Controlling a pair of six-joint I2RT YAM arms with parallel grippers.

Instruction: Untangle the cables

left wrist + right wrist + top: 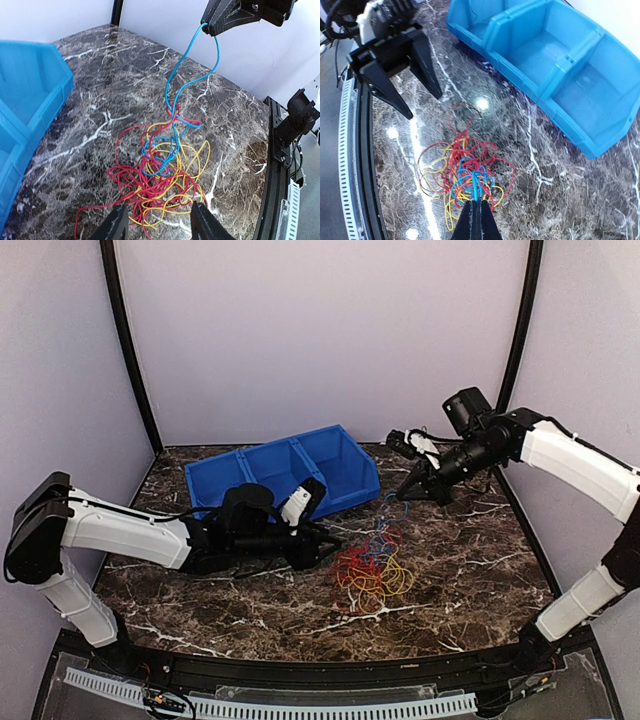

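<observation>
place: robot lab cell | evidence: plain white walls [320,330], black frame posts [128,350], marble-pattern table [480,570], blue bin [350,490]

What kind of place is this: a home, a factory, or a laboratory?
Most likely a robotics laboratory cell. Plain walls and black frame posts enclose a marble-patterned table; the left arm and right arm are bolted at its near edge, with a blue bin and tangled cables on it.

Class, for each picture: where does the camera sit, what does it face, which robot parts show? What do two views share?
Top external: above, behind; looks down at table; left arm, right arm.
Left wrist: low; faces cables, right gripper; own open fingers.
Right wrist: raised; looks down on cables; own fingers pinch blue cable.
All show cables.
</observation>
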